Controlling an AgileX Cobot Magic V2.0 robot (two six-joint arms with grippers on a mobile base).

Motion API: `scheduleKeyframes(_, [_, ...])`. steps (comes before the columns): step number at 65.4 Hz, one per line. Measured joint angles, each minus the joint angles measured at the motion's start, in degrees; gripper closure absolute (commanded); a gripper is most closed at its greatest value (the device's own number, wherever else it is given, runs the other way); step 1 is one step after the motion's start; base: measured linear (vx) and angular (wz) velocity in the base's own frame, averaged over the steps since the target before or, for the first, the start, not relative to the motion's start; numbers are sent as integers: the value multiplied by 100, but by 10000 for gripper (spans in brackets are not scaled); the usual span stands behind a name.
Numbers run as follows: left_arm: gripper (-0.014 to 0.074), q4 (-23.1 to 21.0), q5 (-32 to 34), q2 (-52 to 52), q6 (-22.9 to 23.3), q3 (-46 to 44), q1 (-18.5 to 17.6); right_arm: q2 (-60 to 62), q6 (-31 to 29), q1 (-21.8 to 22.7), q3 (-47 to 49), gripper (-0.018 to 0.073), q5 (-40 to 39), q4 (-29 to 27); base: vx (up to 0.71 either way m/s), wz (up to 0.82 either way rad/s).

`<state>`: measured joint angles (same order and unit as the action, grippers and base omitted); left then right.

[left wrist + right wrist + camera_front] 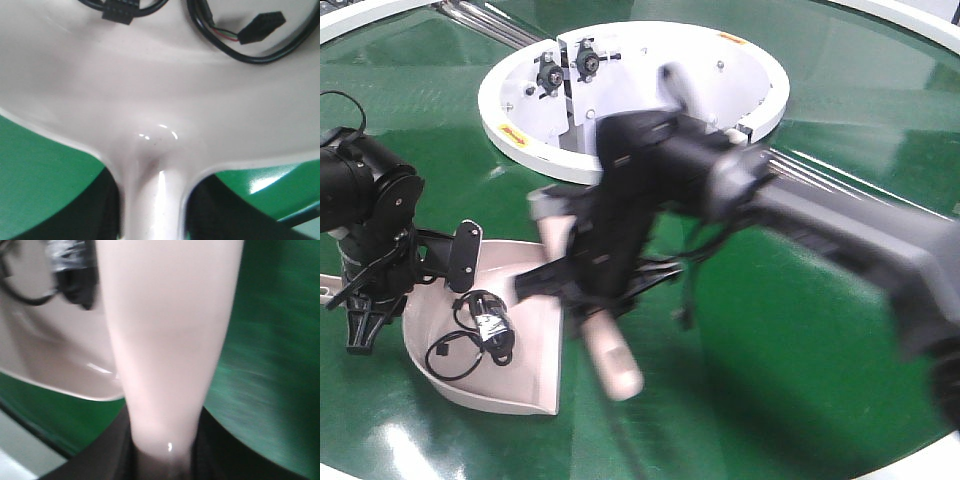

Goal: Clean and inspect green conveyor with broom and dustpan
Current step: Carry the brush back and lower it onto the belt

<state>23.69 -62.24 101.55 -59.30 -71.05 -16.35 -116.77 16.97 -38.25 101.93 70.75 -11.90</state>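
Sweeping stage on the green conveyor (pixel 770 380). The left gripper (pixel 152 227) has its jaws pressed against either side of the narrow handle of the dustpan (pixel 525 375), which lies flat on the belt at the left with its open lip turned toward the broom (pixel 612 368), presumably so that debris can be pushed straight in; a tangle of black cables (pixel 480 330) with connectors already rests inside the scoop; the right gripper (pixel 162 462) pinches the slim end of the broom, whose pale back runs away from the wrist, just beside the edge of the dustpan's lip; whether the two tools touch cannot be told, and the bristles are not seen; the right arm is smeared by blur in the front view, which suggests a stroke in hand; gripping the pan low by its handle braces it against that push; the white ring housing (pixel 772 95) stands behind both tools, apart from them; no loose debris is evident on the visible belt, so inspection of the remaining surface is judged the outstanding part.
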Motion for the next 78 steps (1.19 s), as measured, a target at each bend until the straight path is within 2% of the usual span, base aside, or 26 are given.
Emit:
scheduleKeyframes(21, [603,-4,0,0,0,0,0,1289,-509,1296,-1500,556,0,802,0,0])
scheduleKeyframes(44, [603,-4,0,0,0,0,0,1743,-1366,2332,-2919,554,-17,927,0,0])
scheduleKeyframes(62, [603,-4,0,0,0,0,0,1749,-1601,2516,-3681,551,-456,896,0,0])
scheduleKeyframes(78, [603,-4,0,0,0,0,0,1749,-1633,2516,-3766,546,-619,858,0,0])
